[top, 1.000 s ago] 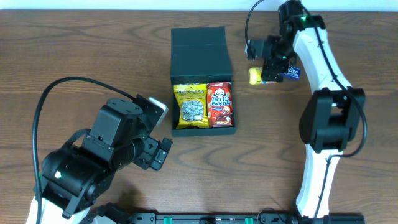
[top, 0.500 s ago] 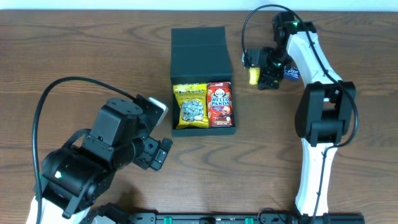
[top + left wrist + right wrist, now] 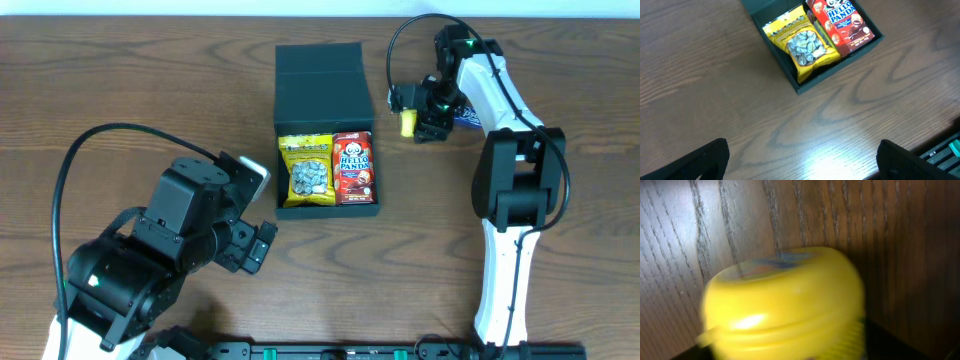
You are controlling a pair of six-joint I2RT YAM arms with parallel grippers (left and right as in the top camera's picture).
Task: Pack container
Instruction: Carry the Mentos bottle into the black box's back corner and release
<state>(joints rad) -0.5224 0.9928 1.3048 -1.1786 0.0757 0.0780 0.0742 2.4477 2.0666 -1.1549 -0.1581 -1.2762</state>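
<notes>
Yellow item [image 3: 785, 305] blurred, cut off; right hand [image 3: 422, 124] grip unclear.

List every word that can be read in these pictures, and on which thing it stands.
"HELLO PANDA": red snack packet inside the matte black cardboard container.
Yellow snack packet beside it: print too small.
Yellow rounded item and blue packet: unreadable.

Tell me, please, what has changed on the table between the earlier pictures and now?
The right gripper swung left toward the container, closing in over the yellow item, which barely shifted; whether it is gripped cannot be told. The left arm, the container, the yellow nut packet and Hello Panda packet inside it, and the blue packet stayed put.
</notes>
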